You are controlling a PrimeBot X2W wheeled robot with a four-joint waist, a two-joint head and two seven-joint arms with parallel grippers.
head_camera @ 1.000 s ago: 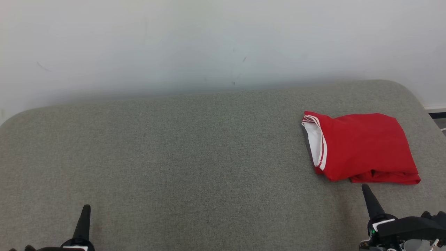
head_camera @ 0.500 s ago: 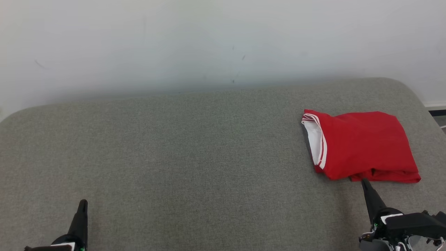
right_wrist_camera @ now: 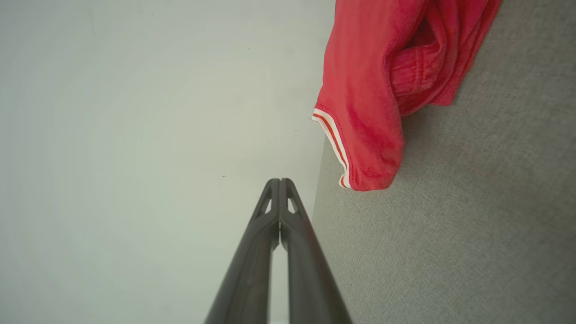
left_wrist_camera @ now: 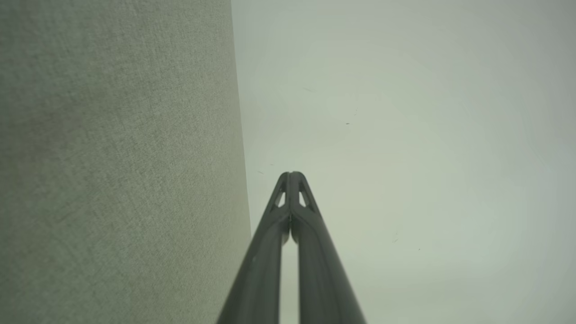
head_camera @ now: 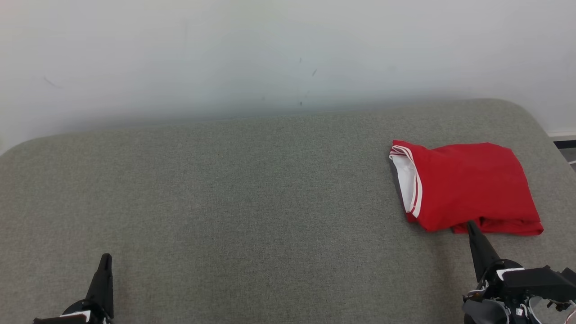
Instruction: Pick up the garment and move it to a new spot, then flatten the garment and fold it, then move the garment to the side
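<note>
Plain indoor room, exact kind uncertain: staged test space or spare home corner. Broad grey upholstered cushion (head_camera: 252, 202), woven fabric, rounded corners, set along bare white wall (head_camera: 270, 45). Few dark scuff marks (head_camera: 314, 72) on wall. Pale baseboard (head_camera: 560, 134) at far right. Folded red garment (head_camera: 468, 184) on cushion hints at domestic laundry setting.

The garment (head_camera: 472, 184) is red, with white lining and striped trim at its left edge. It lies folded, nearly rectangular, on the right part of the grey cushion (head_camera: 225, 202).
</note>
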